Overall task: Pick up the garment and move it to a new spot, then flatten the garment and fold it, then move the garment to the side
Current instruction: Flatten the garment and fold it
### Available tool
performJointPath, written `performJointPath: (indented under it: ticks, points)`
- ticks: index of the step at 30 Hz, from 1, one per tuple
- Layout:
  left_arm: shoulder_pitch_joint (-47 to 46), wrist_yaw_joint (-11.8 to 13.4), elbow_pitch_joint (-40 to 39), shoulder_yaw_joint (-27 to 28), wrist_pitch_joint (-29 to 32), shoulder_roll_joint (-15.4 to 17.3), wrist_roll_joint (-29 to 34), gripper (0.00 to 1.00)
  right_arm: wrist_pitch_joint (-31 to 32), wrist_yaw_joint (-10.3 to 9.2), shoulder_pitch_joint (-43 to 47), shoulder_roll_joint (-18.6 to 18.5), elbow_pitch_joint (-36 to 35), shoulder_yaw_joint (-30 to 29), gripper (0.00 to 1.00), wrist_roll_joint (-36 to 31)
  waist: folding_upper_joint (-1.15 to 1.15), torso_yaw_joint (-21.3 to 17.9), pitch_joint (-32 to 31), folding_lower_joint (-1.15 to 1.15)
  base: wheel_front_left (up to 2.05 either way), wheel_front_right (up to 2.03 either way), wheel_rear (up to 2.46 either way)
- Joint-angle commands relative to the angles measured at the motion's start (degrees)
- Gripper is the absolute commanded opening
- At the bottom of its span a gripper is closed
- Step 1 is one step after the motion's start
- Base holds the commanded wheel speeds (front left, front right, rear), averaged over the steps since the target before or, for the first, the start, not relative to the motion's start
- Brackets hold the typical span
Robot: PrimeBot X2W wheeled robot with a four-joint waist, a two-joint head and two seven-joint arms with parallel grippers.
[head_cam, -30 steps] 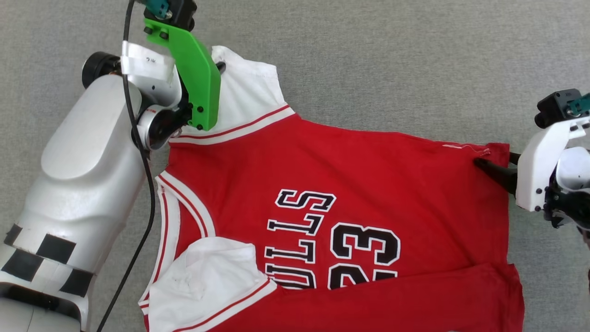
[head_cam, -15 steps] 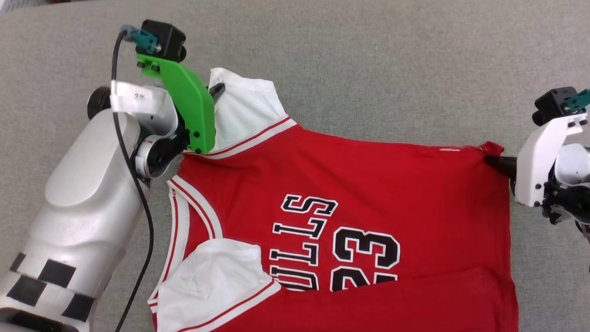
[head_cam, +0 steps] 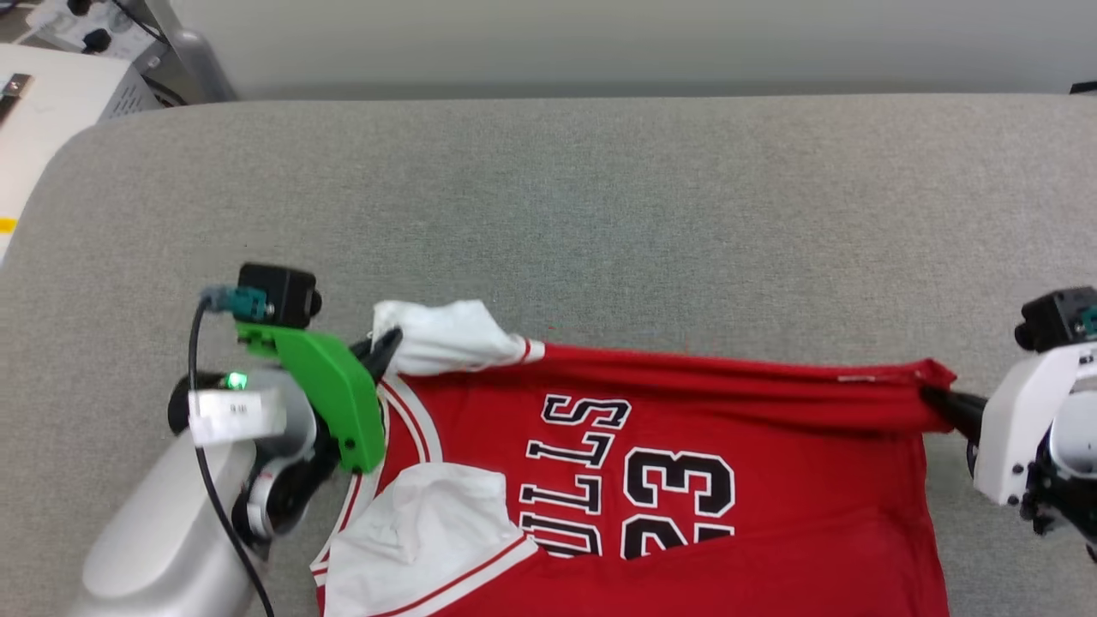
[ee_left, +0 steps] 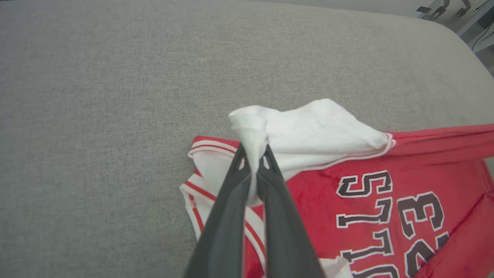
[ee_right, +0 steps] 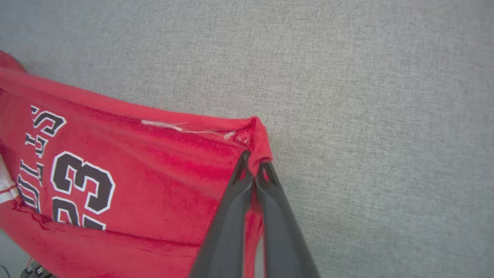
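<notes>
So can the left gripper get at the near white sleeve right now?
Probably not yet: the left gripper is shut on the far sleeve. The near sleeve lies uncovered close by, so after letting go the way looks free.

Bright, even, diffuse light — soft shadows, no glare — wrist views wide-angle-bowed.

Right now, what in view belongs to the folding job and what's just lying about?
On the job: garment; left hand, shut on its white sleeve; right hand, shut on its red corner; grey fabric surface under it.
Lying about: pale box and grey stand, past the surface's far left corner.
</notes>
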Motion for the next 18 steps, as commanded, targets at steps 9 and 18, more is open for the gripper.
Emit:
performJointPath:
  ticks: [9,18]
  points:
    - [19.13,7.51,-11.23,0.43,-2.10,3.23,-1.67,0.00,-1.20,0.00,14.60,5.46,-3.98,-6.79,0.00,-3.63,0.00,0.75,-3.82,0.00,0.00,0.00,0.00]
    - [29.41,10.55,-12.98,-0.18,-2.09,2.38,-4.99,0.00,-1.01,0.00,23.08,11.49,-6.16,-11.49,0.00,-7.59,0.00,-0.46,-4.47,0.00,0.00,0.00,0.00]
